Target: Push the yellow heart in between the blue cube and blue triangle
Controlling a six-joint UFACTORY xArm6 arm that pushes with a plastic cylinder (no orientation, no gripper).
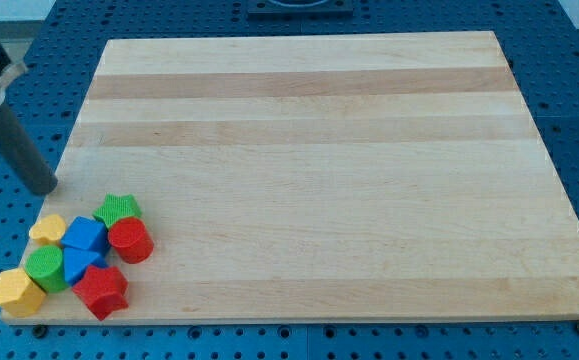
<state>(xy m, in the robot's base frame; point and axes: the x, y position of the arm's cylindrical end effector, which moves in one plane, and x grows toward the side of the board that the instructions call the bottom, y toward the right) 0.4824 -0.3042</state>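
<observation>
My tip (41, 188) is at the view's left, just off the wooden board's left edge, a short way above the cluster of blocks and touching none of them. The yellow heart (48, 229) lies at the cluster's upper left, directly below my tip. The blue cube (87, 236) is right of the heart and touches it. The blue triangle (78, 264) sits just below the cube, tight against it, with no gap showing between them.
A green star (117, 209) and a red cylinder (129, 241) sit right of the cube. A green block (45, 268), a yellow pentagon-like block (16, 292) and a red star (102, 291) fill the cluster's bottom. The board (309, 170) lies on a blue perforated table.
</observation>
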